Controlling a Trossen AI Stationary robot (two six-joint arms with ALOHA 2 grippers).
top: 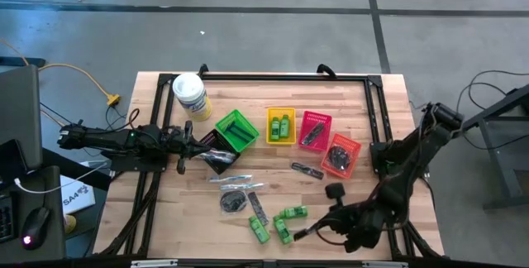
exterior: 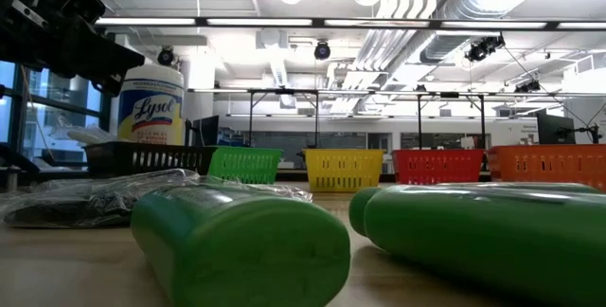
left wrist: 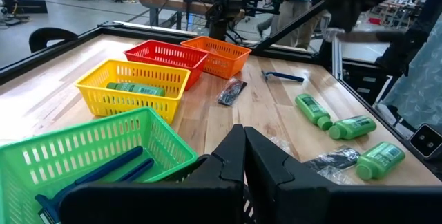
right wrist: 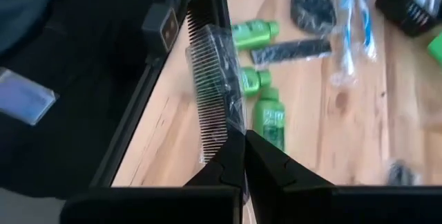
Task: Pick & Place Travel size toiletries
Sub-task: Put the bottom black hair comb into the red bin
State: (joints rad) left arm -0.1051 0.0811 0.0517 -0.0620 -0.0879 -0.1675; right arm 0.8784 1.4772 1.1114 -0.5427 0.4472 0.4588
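Right gripper [right wrist: 243, 135] clenched on comb [right wrist: 213, 89], lower right; left gripper [left wrist: 243, 148] clenched empty over black basket [top: 216, 160], left-center.

The table [top: 165, 218] is pale wood with smooth planks. The little baskets, like the yellow basket [left wrist: 131, 79], are shiny plastic with holes. The green bottles [left wrist: 312, 109] are smooth plastic. The right tool [right wrist: 243, 135] is matt black and pinches a dark plastic comb [right wrist: 210, 96] in clear, shiny wrap. The white tub [exterior: 150, 108] has a paper-like label.
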